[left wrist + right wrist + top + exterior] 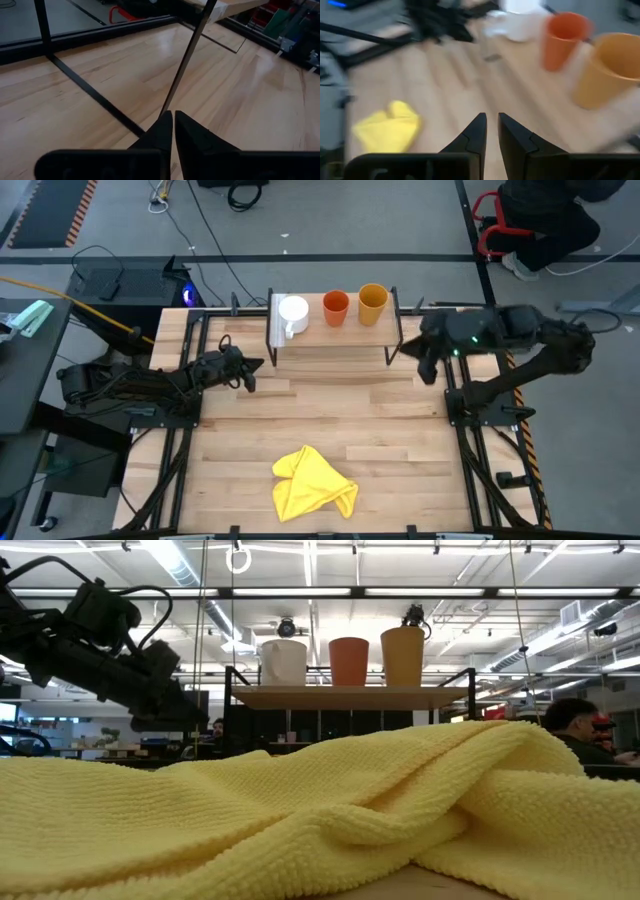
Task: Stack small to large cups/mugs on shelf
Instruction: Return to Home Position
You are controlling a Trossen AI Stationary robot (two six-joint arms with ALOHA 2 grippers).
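Note:
Three vessels stand upright in a row on the shelf [330, 337], a light-wood board on thin black legs at the table's far edge. They are the white mug [293, 313], the red-orange cup [335, 306] and the taller yellow-orange cup [372, 302]. The low view shows the same row on the shelf [350, 696]: white mug [283, 662], red-orange cup [348, 661], yellow-orange cup [403, 656]. My left gripper [250, 370] hovers shut off the shelf's left front leg [187, 60]. My right gripper [428, 366] is off the shelf's right end, its fingers [490, 117] close together, holding nothing.
A crumpled yellow cloth [312, 483] lies near the table's near edge and fills the low view's foreground [320, 810]. Bare tabletop [330, 415] lies between cloth and shelf. Black frame rails [190, 410] run along both table sides. A person [545, 220] sits beyond the far right corner.

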